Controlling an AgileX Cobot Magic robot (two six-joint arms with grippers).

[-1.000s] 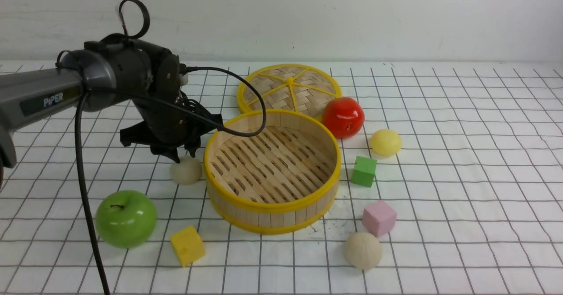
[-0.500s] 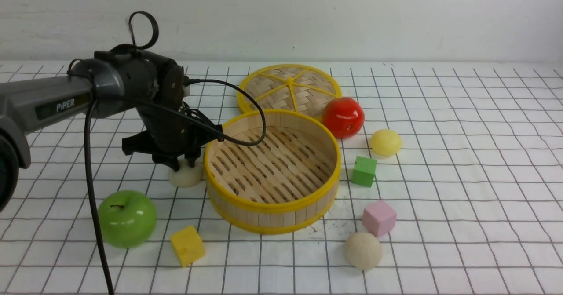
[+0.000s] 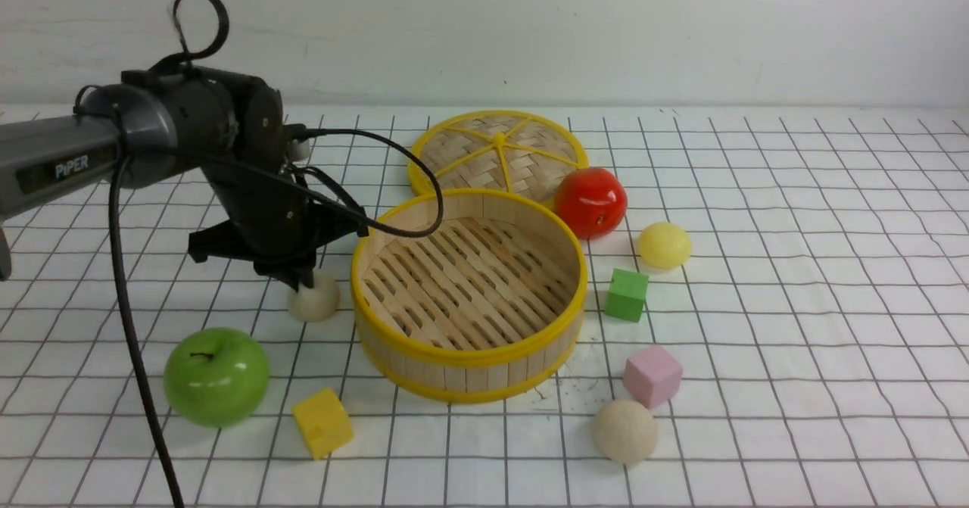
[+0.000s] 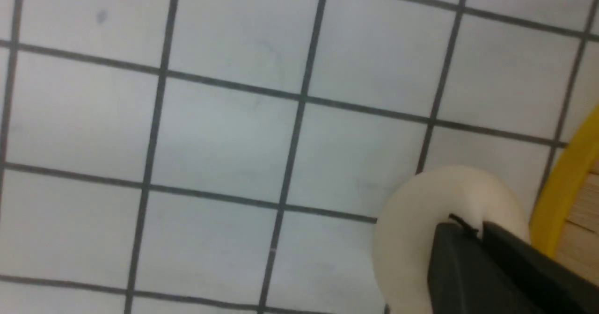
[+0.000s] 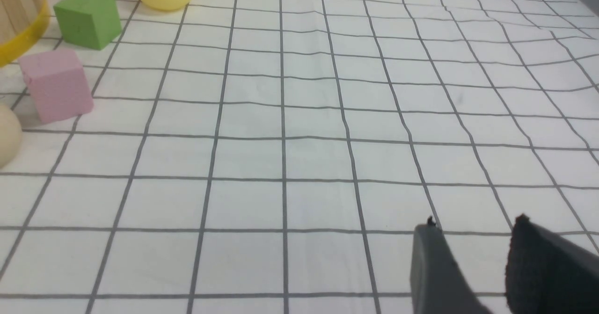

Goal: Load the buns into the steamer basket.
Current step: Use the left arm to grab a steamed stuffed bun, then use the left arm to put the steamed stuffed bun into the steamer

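Note:
The steamer basket [image 3: 469,353] stands empty at mid-table. One cream bun [image 3: 315,298] lies on the cloth just left of it. My left gripper [image 3: 300,281] is shut, its tips pinching the top of that bun; in the left wrist view the closed fingers [image 4: 449,258] lie over the bun [image 4: 412,220], beside the basket's yellow rim [image 4: 564,183]. A pale yellow bun [image 3: 664,244] sits to the basket's right, a beige bun [image 3: 624,431] at front right. My right gripper [image 5: 472,222] is open over bare cloth.
The woven lid [image 3: 497,148] lies behind the basket with a red apple [image 3: 590,201] next to it. A green apple [image 3: 216,375] and yellow cube [image 3: 323,422] are at front left. A green cube [image 3: 626,294] and pink cube [image 3: 652,375] sit right of the basket.
My left gripper has closed from open to shut and shifted a little left. The cream bun stays on the cloth, nudged slightly left.

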